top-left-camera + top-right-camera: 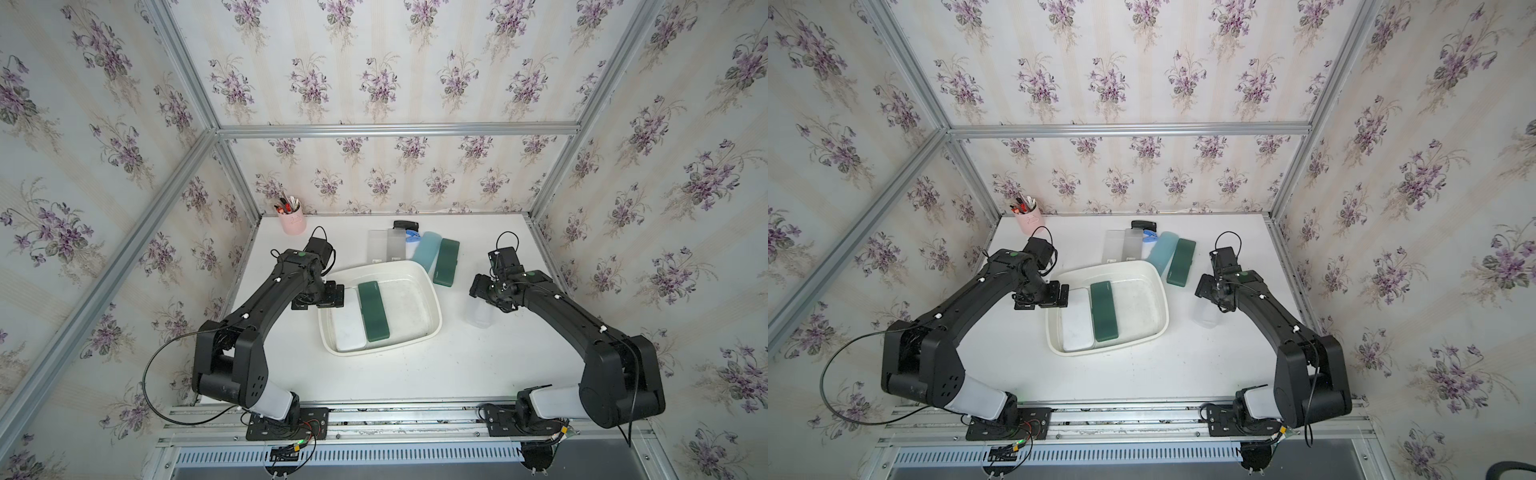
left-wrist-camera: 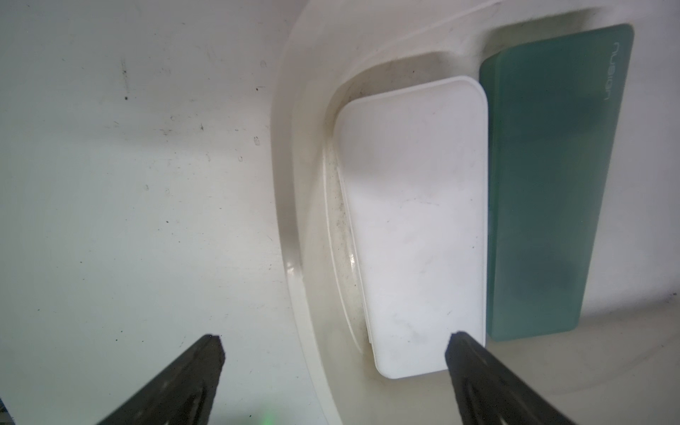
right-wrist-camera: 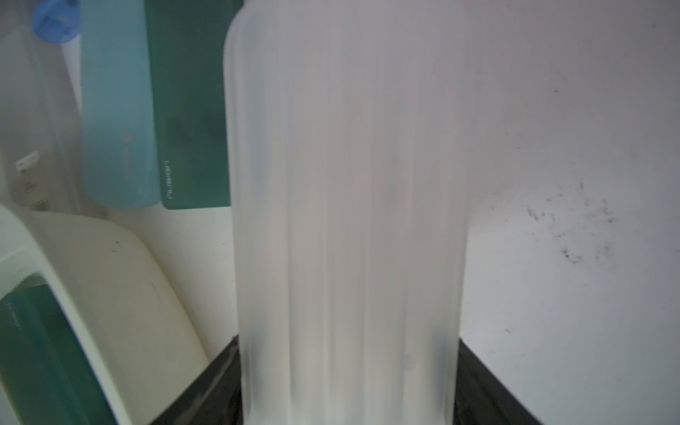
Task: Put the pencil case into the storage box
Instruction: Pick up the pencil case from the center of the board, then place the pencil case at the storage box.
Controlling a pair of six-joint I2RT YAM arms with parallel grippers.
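The storage box [image 1: 409, 305] [image 1: 1138, 305] is a white tub at mid-table. Inside lie a white pencil case [image 1: 349, 326] [image 2: 412, 220] and a dark green one [image 1: 374, 311] [image 2: 544, 184], side by side. My left gripper [image 1: 338, 296] [image 2: 336, 336] is open over the box's left rim, one finger above the table and the other above the white case. My right gripper [image 3: 347, 346] is shut on a frosted translucent pencil case [image 1: 480, 313] [image 1: 1206, 313] [image 3: 349, 202] to the right of the box. Its jaws press both long sides.
Behind the box lie two frosted cases [image 1: 386, 245], a light blue case [image 1: 426, 249] and a dark green case [image 1: 446, 262], close together. A pink pen cup [image 1: 292, 220] stands at the back left corner. A black item [image 1: 402, 225] sits at the back wall.
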